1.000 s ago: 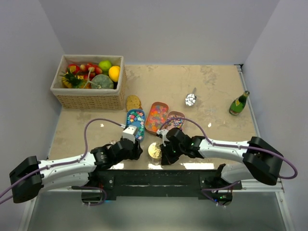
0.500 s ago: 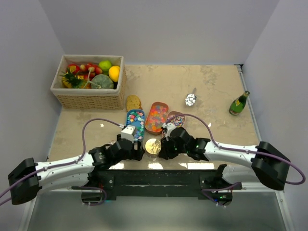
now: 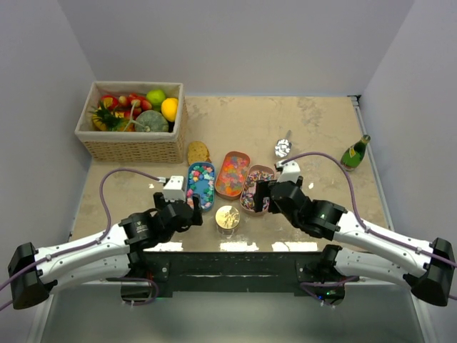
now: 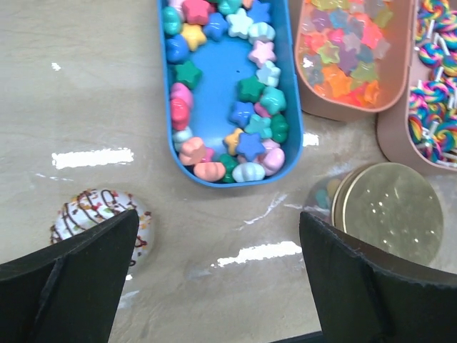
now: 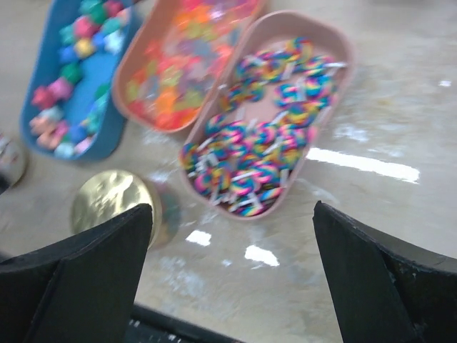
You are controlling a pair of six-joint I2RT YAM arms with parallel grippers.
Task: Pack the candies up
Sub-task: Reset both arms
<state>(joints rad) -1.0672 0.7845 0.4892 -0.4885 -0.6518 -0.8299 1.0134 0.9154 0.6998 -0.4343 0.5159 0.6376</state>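
Left gripper [image 4: 218, 218] and right gripper [image 5: 232, 207], both spread wide and empty, flanked the gold-lidded jar [image 3: 227, 216]; candies [image 3: 233, 171] lay in trays [image 4: 214, 107] at its twelve o'clock. Arms should lift clear without nudging it.

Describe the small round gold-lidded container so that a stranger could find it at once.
On the beige table, three oblong candy trays lie side by side. The container stands just in front of them, toward the table's near edge, right of the blue tray's near end. Unlike the open trays, it is round and has a shiny gold lid.
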